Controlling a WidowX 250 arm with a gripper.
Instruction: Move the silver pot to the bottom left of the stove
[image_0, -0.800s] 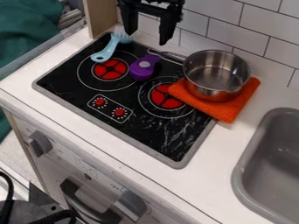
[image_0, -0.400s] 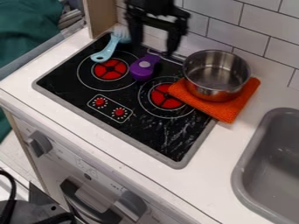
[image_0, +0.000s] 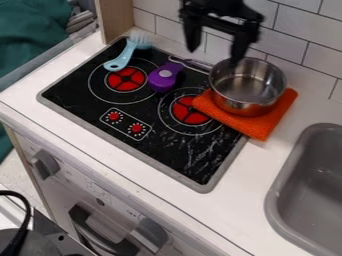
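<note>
**Black gripper has moved right, and its right-hand finger now overlaps the silver pot's rim in view**

From left to right: green fabric hangs at the upper left, beside the white surface. A black toy stove top is set into that surface. A light blue brush lies at its back left, bristles toward the wall, its handle reaching the left burner. Below are two red dials, printed side by side. A purple object with a pale round spot lies between the left burner and the right burner.

The gripper hangs in front of the tiled wall, its two fingers spread wide. Whether it touches the pot, I cannot tell. The pot stands upright on an orange cloth at the stove's back right, its handle pointing left behind the purple object. The cloth lies partly on the stove, partly on the surface. A gray sink is at the far right.
</note>
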